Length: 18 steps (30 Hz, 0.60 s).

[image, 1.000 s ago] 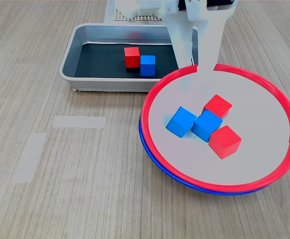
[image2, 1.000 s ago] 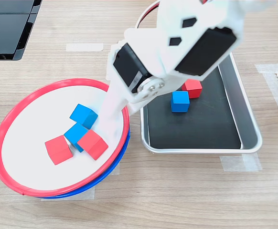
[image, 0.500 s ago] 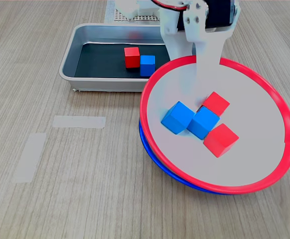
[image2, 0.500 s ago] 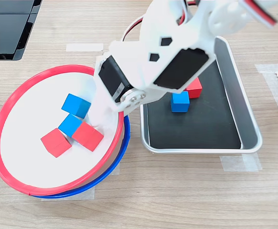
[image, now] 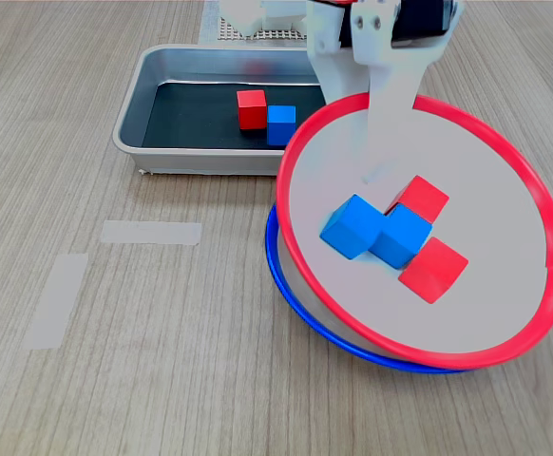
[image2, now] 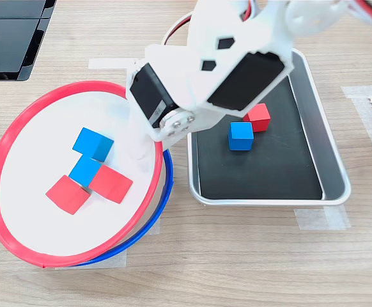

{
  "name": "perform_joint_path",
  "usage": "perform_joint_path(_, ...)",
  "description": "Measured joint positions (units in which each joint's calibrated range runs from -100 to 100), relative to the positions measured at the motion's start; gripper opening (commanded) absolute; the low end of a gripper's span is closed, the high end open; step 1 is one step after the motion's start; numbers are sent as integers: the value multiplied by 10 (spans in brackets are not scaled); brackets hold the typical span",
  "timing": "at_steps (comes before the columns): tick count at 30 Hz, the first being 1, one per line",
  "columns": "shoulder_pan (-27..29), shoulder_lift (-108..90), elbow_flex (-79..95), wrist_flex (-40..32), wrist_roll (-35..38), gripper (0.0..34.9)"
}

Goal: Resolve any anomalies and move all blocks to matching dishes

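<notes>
The fingers (image: 376,157) are clamped on the far rim of the red plate (image: 543,323), tilting it up off the blue plate (image: 300,309) that sits beneath on the surface (image: 115,361). Just below the fingers, inside the red plate, four blocks huddle together: two blue blocks (image: 351,226) side by side, a red block (image: 419,198) touching them nearest the fingers, another red block (image: 435,270) on the far side of the cluster. Off to the first exterior view's left of the fingers, the tray (image: 134,123) holds one red cube (image: 252,108) pressed against one blue cube (image: 280,124) (both untouched).
</notes>
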Motion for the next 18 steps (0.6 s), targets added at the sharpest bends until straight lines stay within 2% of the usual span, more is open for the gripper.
perform_joint_path(18, 40, -114, 44, -8, -21, 0)
